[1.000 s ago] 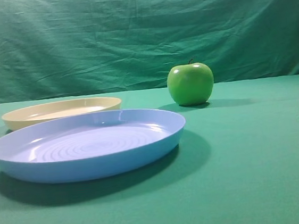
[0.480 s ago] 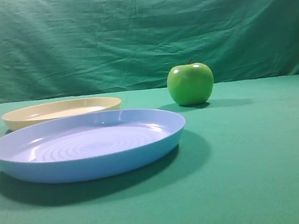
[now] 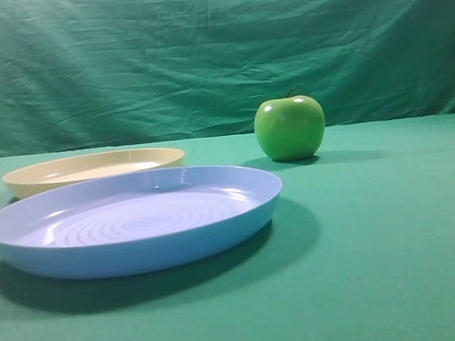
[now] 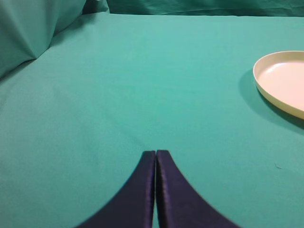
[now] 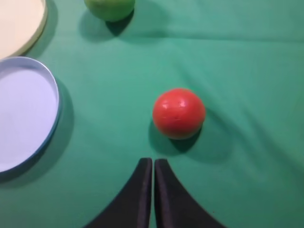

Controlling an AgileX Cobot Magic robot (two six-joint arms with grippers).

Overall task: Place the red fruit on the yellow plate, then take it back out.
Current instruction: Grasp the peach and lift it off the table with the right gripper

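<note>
So the red fruit point(image 5: 178, 113) sits just ahead and slightly right of the right claw point(image 5: 153, 164), clamped shut on nothing like the left claw point(image 4: 156, 156).

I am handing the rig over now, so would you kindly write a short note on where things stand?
Left pincer: shut, empty, over bare cloth.
Right pincer: shut, empty, just short of the red fruit.
Red fruit sits on the cloth, right of the blue plate.
Yellow plate is empty, behind the blue one.
Done: nothing.
Left: grasp fruit, set it on yellow plate, take it out.
</note>
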